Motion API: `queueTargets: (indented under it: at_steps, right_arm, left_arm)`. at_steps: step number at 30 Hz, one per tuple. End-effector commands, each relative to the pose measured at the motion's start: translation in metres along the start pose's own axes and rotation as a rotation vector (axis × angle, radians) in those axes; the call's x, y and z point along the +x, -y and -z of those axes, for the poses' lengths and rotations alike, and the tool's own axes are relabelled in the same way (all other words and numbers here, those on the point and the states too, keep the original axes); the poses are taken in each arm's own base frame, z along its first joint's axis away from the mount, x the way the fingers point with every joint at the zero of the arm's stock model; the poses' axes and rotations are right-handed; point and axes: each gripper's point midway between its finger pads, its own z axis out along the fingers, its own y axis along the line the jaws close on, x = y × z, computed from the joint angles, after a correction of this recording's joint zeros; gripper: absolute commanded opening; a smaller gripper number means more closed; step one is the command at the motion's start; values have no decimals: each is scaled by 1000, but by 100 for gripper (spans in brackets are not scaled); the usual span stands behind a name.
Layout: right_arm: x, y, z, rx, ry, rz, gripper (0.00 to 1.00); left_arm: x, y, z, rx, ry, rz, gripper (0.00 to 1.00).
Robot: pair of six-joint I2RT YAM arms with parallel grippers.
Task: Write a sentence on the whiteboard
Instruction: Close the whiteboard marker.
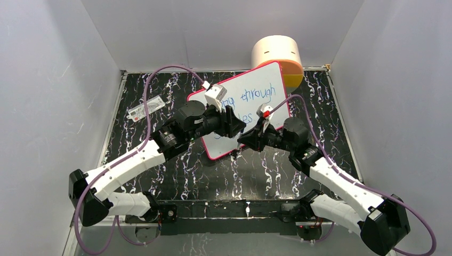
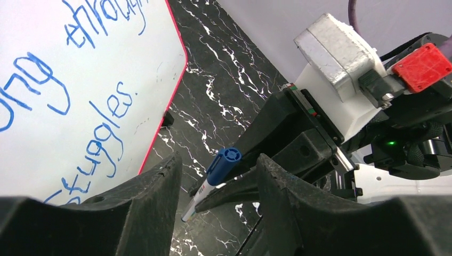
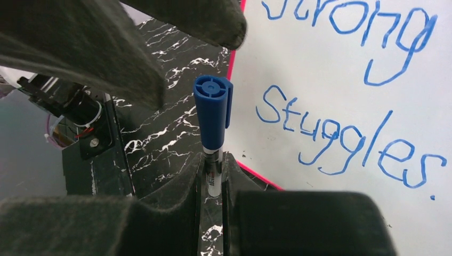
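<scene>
Black white-veined table (image 1: 256, 172) with whiteboard (image 1: 251, 109) and small packet (image 1: 146, 108), well apart.

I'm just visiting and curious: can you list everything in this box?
White rectangular whiteboard with pink-red frame: one, table centre.
Handwritten marker sentence: two lines, blue, on the whiteboard.
Capped marker pen: one, blue cap, white barrel, in right claw.
Cream cylinder, orange end: one, back right.
Small white packet: one, left of whiteboard.
Black white-veined table: one, underneath.
Purple cables: two, one per arm.
White-and-black arms: two, near edge; left claw open, empty.
</scene>
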Motion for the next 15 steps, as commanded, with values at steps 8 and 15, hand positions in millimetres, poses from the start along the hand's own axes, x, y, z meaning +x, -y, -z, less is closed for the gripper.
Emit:
queueTargets:
  at_steps: [8,15]
  right_arm:
    - [-37,-16,-1,-70,77,50,0]
    - [-47,-16,0,-63,116,57,0]
  left_arm:
    - [6,4,-14,59,-14,-48,43]
    - [22,2,-15,72,-60,-41,10]
